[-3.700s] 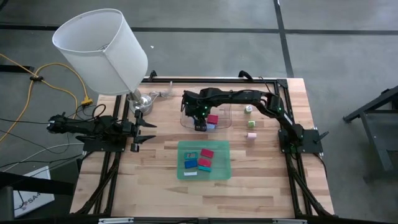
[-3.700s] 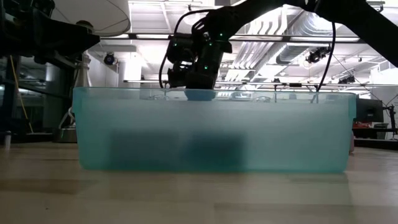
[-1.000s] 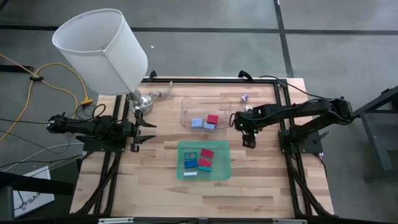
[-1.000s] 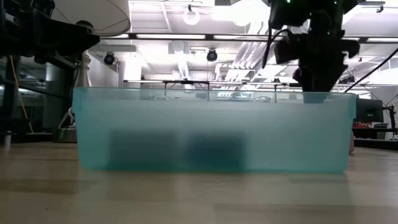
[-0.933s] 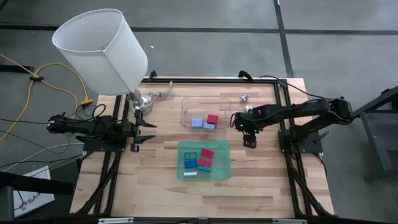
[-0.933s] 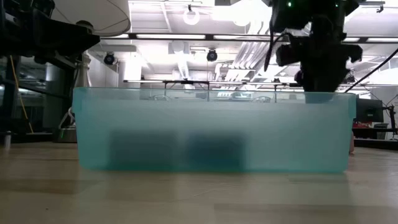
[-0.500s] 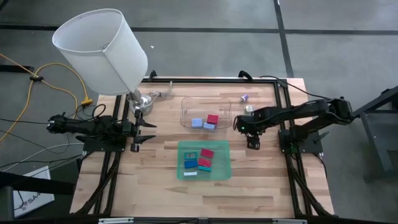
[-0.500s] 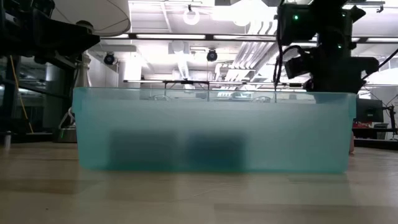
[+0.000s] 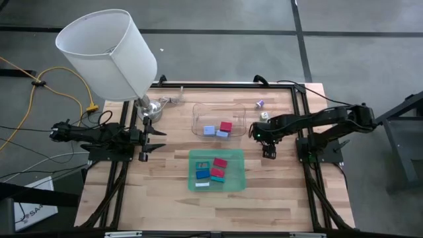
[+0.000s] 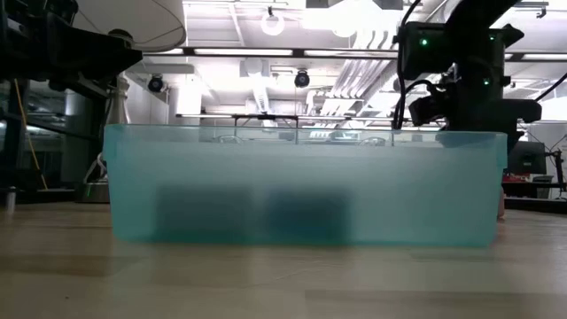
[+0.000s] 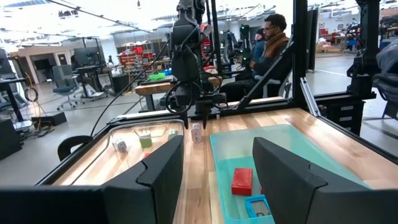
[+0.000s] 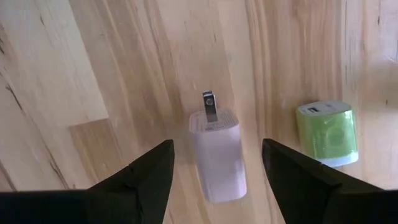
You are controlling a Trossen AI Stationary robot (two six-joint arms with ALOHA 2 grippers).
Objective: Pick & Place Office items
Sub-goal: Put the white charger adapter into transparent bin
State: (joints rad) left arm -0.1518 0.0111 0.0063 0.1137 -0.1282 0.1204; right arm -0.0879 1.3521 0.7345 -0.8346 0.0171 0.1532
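My right gripper [image 12: 214, 182] points down, open, right of the clear tray [image 9: 218, 119]. Its fingers stand on either side of a pale pink block [image 12: 216, 152] with a metal prong, which lies flat on the table; they do not touch it. A green block [image 12: 326, 132] lies beside it. The green tray [image 9: 216, 170] holds several red, teal, blue and white blocks. The clear tray holds a red block [image 9: 226, 126] and two bluish ones. My left gripper [image 9: 155, 139] waits open at the table's left edge.
A white cube [image 9: 264, 116] and a small purple item [image 9: 260, 103] lie at the far right of the table. A large white lampshade [image 9: 109, 53] stands at the far left corner. A person [image 11: 273, 37] sits beyond the table.
My right gripper has moved right from over the clear tray to the pale pink block, staying open. Nothing else has moved.
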